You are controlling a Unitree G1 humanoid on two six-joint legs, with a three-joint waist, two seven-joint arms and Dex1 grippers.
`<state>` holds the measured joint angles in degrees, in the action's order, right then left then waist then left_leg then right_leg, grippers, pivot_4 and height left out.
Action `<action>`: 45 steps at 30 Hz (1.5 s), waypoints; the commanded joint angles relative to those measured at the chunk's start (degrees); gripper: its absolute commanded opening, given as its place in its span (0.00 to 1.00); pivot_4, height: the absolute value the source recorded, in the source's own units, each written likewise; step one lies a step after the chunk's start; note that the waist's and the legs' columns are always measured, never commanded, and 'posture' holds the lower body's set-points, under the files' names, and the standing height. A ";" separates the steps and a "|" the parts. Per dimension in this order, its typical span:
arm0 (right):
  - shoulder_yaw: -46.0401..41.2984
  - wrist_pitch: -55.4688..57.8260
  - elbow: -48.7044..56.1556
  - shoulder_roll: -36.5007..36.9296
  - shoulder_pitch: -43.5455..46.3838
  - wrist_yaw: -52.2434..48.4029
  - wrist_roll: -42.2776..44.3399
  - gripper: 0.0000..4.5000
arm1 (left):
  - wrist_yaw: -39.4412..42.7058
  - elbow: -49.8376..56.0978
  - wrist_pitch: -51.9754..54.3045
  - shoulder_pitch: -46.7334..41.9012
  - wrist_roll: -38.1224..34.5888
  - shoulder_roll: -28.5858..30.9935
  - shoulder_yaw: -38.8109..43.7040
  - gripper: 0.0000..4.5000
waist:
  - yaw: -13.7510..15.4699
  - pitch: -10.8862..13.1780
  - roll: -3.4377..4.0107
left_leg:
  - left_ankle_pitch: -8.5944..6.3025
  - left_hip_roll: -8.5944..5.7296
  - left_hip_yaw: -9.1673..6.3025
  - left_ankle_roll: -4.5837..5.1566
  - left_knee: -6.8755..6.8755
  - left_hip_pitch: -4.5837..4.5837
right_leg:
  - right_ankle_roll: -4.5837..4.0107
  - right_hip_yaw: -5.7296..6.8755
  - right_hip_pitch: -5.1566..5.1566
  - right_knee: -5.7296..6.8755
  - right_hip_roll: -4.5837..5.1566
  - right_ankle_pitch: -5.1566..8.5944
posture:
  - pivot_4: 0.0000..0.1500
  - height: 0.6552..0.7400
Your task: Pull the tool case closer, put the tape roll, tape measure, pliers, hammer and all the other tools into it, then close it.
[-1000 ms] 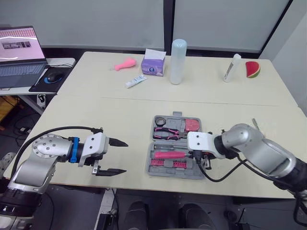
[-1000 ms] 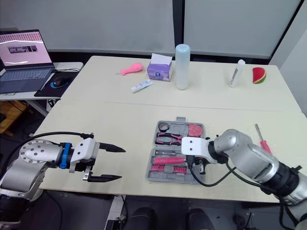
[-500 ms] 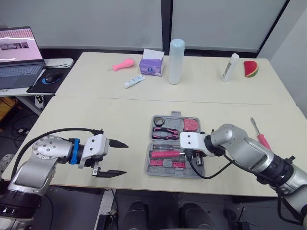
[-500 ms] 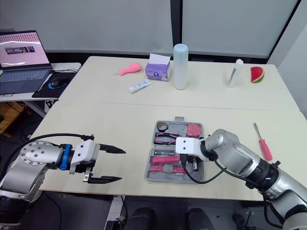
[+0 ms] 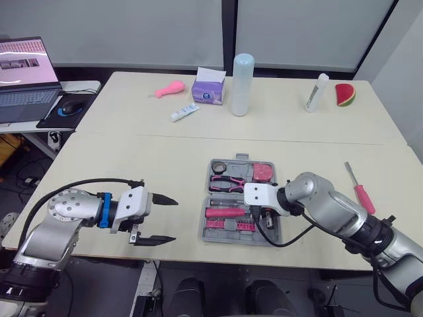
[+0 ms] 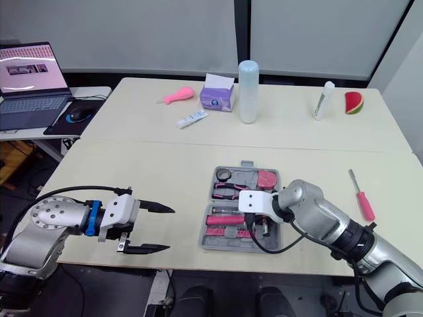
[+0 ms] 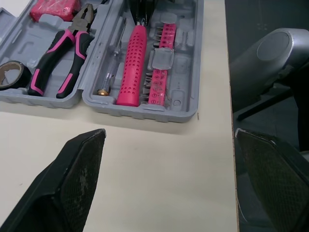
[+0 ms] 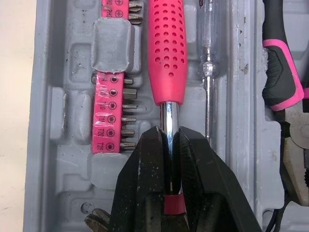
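- The right gripper [image 8: 168, 134] is clamped on the chrome shaft of the pink-handled tool [image 8: 166, 53], which lies in the near half of the open tool case [image 5: 231, 238]. Its fingers hide the tool's head.
- In the far half of the case, the red tape measure [image 7: 54, 7] is cut off in the left wrist view. The pliers [image 7: 63, 58] and the tape roll [image 7: 10, 76] lie beside it.
- The bit strip [image 8: 112, 113] beside the pink handle carries T-numbers, too small to read surely.
- The left gripper [image 5: 173, 219] hangs left of the case with its fingers wide apart, and bare table [image 5: 165, 165] lies between them.
- A red screwdriver [image 5: 357, 188] lies right of the case, well apart.
- The near wall of the case is close to the table's front edge.
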<state>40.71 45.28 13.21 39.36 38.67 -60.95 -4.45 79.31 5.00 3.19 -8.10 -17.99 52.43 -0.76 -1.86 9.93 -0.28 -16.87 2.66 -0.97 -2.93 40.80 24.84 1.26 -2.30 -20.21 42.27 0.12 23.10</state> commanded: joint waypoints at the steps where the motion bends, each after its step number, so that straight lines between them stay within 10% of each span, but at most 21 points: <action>1: -1.98 -0.02 2.44 -0.44 -0.09 -0.52 0.58 0.27 | -0.57 1.53 -0.75 -0.59 -0.15 -0.24 0.07 1.00 | 0.00 0.00 0.00 | 0.00 0.00 0.00 0.00 0.00 0.00 | 0.00 0.00 0.00 0.01 0.00 0.00 | 1.00 0.44; 12: -9.55 2.20 10.38 -1.02 0.58 -2.43 7.51 0.40 | -1.31 2.21 -0.23 -0.34 -0.37 -0.34 0.18 1.00 | 0.00 0.00 0.00 | 0.00 0.00 -0.01 0.00 0.02 -0.01 | 0.00 0.02 -0.02 0.15 0.00 0.00 | 1.00 0.44; 22: -5.30 -5.13 2.54 -5.35 -2.42 2.68 3.62 0.00 | -1.73 2.04 0.13 -0.41 -0.83 -0.70 0.59 1.00 | -0.08 -0.01 -0.02 | 0.00 0.00 0.02 0.00 0.06 -0.03 | 0.00 0.00 -0.08 0.28 0.00 0.00 | 1.00 0.44; 45: -7.06 -10.53 -3.20 -9.70 -7.73 5.31 0.25 0.00 | -4.90 2.10 1.79 0.71 -1.53 -1.99 1.51 1.00 | -0.21 -0.11 -0.16 | 0.01 0.03 0.01 0.00 0.08 -0.16 | 0.00 0.02 -0.09 0.58 -0.03 0.00 | 1.00 0.44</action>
<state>35.13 35.09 8.41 30.46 31.79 -56.18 -5.36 75.29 6.46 4.74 -7.45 -18.04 50.94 -0.69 -2.07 9.82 -0.44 -16.87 2.69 -0.96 -2.94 40.88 24.68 1.27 -2.28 -20.29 42.85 0.09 23.10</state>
